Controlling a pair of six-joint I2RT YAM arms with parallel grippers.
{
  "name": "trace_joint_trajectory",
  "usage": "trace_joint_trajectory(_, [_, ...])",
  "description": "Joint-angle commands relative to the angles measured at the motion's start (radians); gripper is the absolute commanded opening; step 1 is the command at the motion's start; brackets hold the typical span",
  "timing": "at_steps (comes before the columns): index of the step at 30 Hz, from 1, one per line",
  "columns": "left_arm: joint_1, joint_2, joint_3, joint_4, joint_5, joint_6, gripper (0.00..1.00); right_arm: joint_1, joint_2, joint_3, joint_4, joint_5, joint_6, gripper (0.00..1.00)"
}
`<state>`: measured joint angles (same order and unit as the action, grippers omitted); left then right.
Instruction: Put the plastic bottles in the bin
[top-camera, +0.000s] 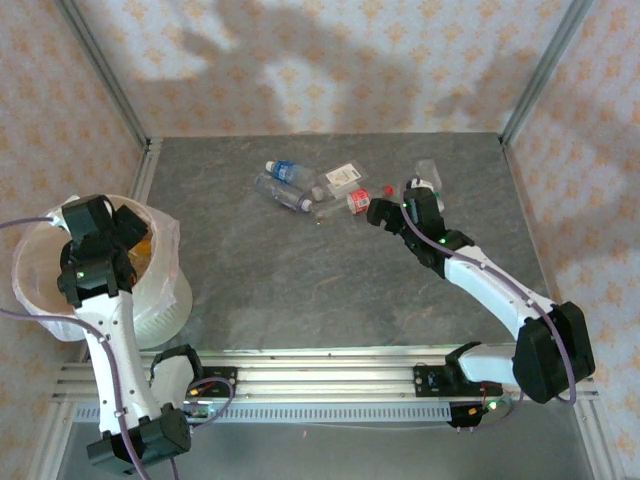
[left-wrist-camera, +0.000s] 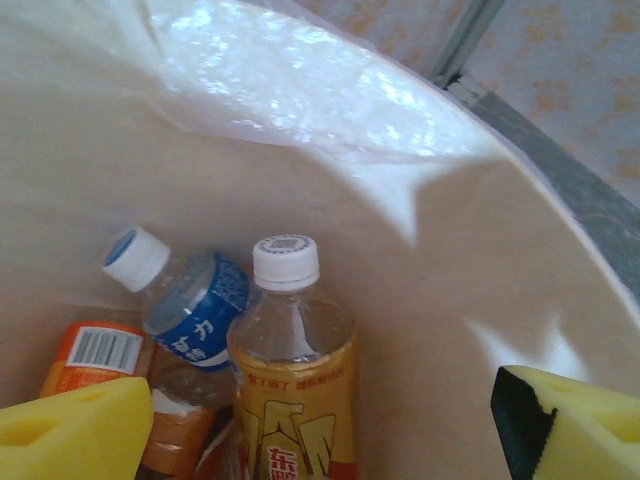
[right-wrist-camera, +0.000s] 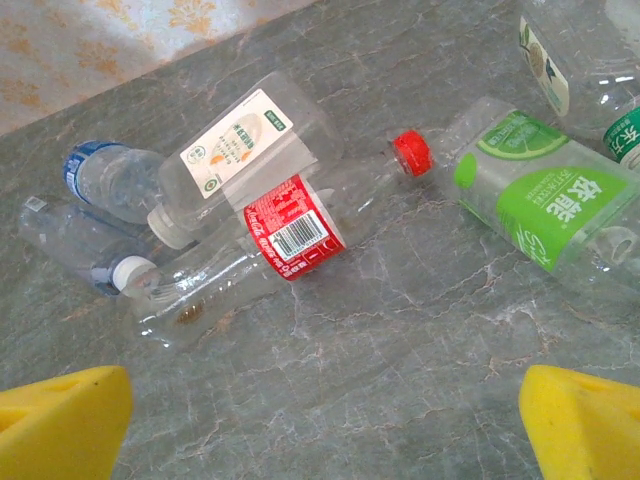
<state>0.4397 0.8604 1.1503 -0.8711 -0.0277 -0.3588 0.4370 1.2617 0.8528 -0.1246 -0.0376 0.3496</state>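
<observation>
My left gripper (top-camera: 105, 235) hangs over the bin (top-camera: 165, 300), a round white basket lined with a thin bag. In the left wrist view its yellow pads stand wide apart, open (left-wrist-camera: 320, 425). Below them, inside the bin (left-wrist-camera: 450, 300), lie a yellow-labelled bottle (left-wrist-camera: 295, 370), a blue-labelled one (left-wrist-camera: 190, 310) and an orange-labelled one (left-wrist-camera: 95, 355). My right gripper (top-camera: 395, 210) is open (right-wrist-camera: 325, 420) above bare table, just short of a red-labelled bottle (right-wrist-camera: 290, 235). A white-labelled bottle (right-wrist-camera: 245, 140), a blue one (right-wrist-camera: 105, 175) and a green-labelled one (right-wrist-camera: 525, 195) lie close by.
Several bottles cluster at the table's far middle (top-camera: 310, 185), with two more near the right gripper (top-camera: 428, 172). Wallpapered walls with metal posts (top-camera: 535, 70) close in the grey stone table (top-camera: 300, 280). An aluminium rail (top-camera: 320, 375) runs along the near edge.
</observation>
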Motion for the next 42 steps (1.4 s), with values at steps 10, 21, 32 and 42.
trace_joint_trajectory(10, [0.005, -0.050, -0.009, 0.113, 0.245, 0.013, 1.00, 0.002, 0.032, 0.053, -0.022, -0.017, 0.016, 0.99])
trace_joint_trajectory(21, [-0.040, -0.126, 0.028, 0.321, 0.585, -0.116, 1.00, 0.003, 0.024, 0.058, -0.018, -0.013, 0.014, 0.99])
trace_joint_trajectory(32, [-0.457, -0.015, 0.038, 0.540, 0.483, -0.182, 1.00, 0.003, -0.035, 0.024, 0.005, 0.039, -0.033, 0.99])
trace_joint_trajectory(42, [-0.795, 0.252, 0.155, 0.539, 0.182, -0.168, 1.00, -0.007, -0.072, 0.012, -0.010, 0.059, -0.009, 0.99])
